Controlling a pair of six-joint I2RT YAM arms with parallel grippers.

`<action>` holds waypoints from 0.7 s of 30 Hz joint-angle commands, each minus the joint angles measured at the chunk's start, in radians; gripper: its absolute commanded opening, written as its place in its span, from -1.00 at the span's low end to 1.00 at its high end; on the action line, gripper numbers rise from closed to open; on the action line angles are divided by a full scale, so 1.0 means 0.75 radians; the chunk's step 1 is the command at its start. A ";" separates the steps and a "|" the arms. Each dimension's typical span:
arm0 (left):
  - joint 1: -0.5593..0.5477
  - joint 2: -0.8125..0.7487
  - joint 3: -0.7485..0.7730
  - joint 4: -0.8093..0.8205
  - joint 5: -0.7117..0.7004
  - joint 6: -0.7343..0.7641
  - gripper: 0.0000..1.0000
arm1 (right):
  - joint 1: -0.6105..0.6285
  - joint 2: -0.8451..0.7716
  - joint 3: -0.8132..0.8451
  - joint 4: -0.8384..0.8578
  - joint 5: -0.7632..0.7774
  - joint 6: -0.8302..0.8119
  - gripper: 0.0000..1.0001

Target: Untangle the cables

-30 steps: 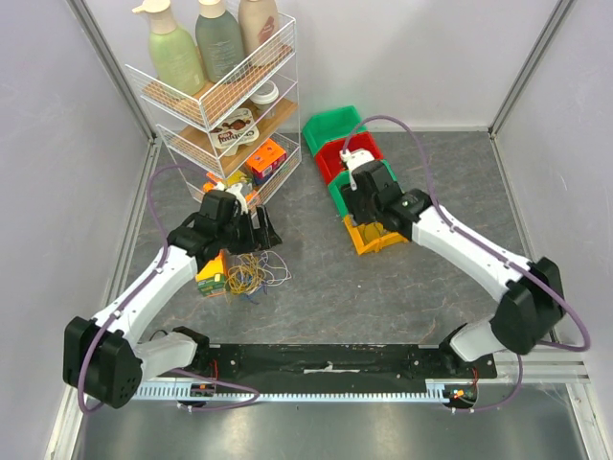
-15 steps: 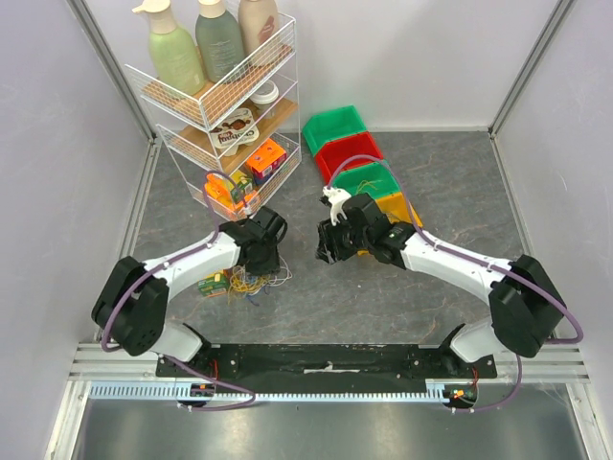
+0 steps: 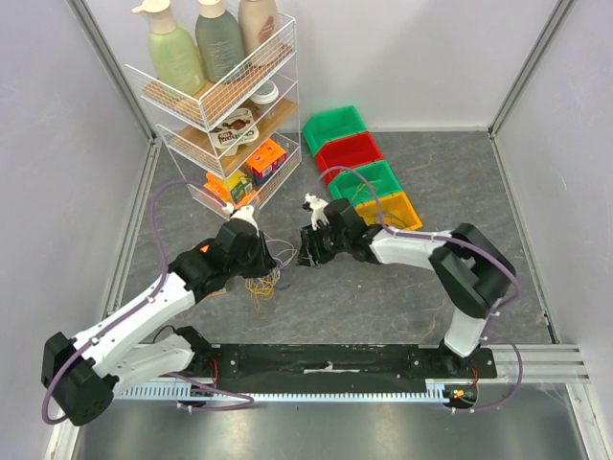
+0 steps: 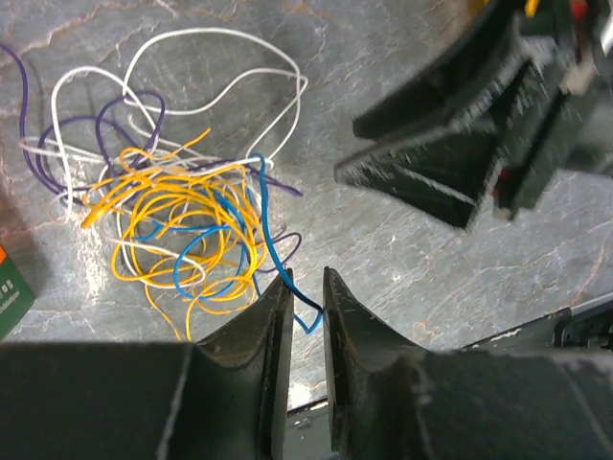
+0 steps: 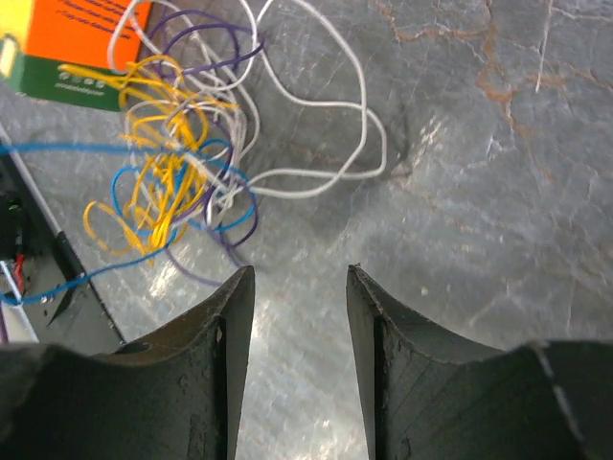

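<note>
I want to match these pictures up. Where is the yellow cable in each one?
Top external: the yellow cable lies a little left of the picture's middle, in a small tangle.
Left wrist: the yellow cable sits left of centre, above the fingertips.
Right wrist: the yellow cable is in the upper left.
Shared landmark: the white cable loops right beside it in all three views.

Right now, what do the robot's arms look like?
Both the left arm and right arm are white tubes with chunky black joints, a purple hose looping along each. The left pincer and right pincer are black, two-fingered.
</note>
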 commanded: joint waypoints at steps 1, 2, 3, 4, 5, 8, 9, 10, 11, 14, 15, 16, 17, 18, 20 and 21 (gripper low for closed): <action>-0.001 -0.080 -0.060 0.016 0.023 -0.052 -0.53 | 0.016 0.151 0.182 0.060 -0.044 -0.057 0.01; 0.001 -0.092 -0.068 0.016 0.031 -0.050 -0.55 | 0.018 0.184 0.203 0.050 -0.044 -0.057 0.01; 0.001 -0.099 -0.072 0.014 0.037 -0.050 -0.58 | 0.022 0.205 0.219 0.056 -0.038 -0.055 0.01; 0.001 -0.107 -0.073 0.012 0.043 -0.050 -0.59 | 0.022 0.223 0.234 0.056 -0.022 -0.041 0.02; 0.001 -0.113 -0.077 0.012 0.047 -0.050 -0.60 | 0.022 0.235 0.248 0.058 -0.006 -0.027 0.03; 0.001 -0.131 -0.087 0.014 0.060 -0.056 -0.72 | 0.024 0.282 0.291 0.056 0.070 0.002 0.03; 0.001 -0.139 -0.089 0.014 0.064 -0.058 -0.75 | 0.026 0.297 0.309 0.050 0.107 0.006 0.02; 0.001 -0.142 -0.091 0.014 0.068 -0.058 -0.76 | 0.026 0.311 0.326 0.043 0.125 0.002 0.00; -0.001 -0.144 -0.091 0.014 0.072 -0.054 -0.78 | 0.028 0.327 0.344 0.035 0.142 -0.004 -0.06; -0.001 -0.156 -0.073 -0.004 0.072 -0.047 -0.91 | 0.034 0.360 0.402 -0.004 0.156 -0.016 -0.43; -0.001 -0.160 -0.054 -0.016 0.060 -0.043 -0.95 | 0.038 0.364 0.410 -0.012 0.166 -0.018 -0.62; 0.003 -0.172 -0.030 -0.035 0.046 -0.041 -0.97 | 0.042 0.364 0.410 -0.020 0.186 -0.020 -0.81; 0.001 -0.182 0.001 -0.055 0.021 -0.033 -0.96 | 0.044 0.360 0.408 -0.040 0.221 -0.024 -0.97; -0.001 -0.189 0.048 -0.084 -0.007 -0.023 -0.97 | 0.044 0.352 0.400 -0.059 0.258 -0.026 -1.00; 0.001 -0.217 0.170 -0.141 -0.067 0.006 -0.96 | 0.046 0.319 0.355 -0.077 0.340 -0.041 -1.00; 0.001 -0.240 0.248 -0.162 -0.091 0.032 -0.96 | 0.047 0.293 0.326 -0.089 0.387 -0.047 -1.00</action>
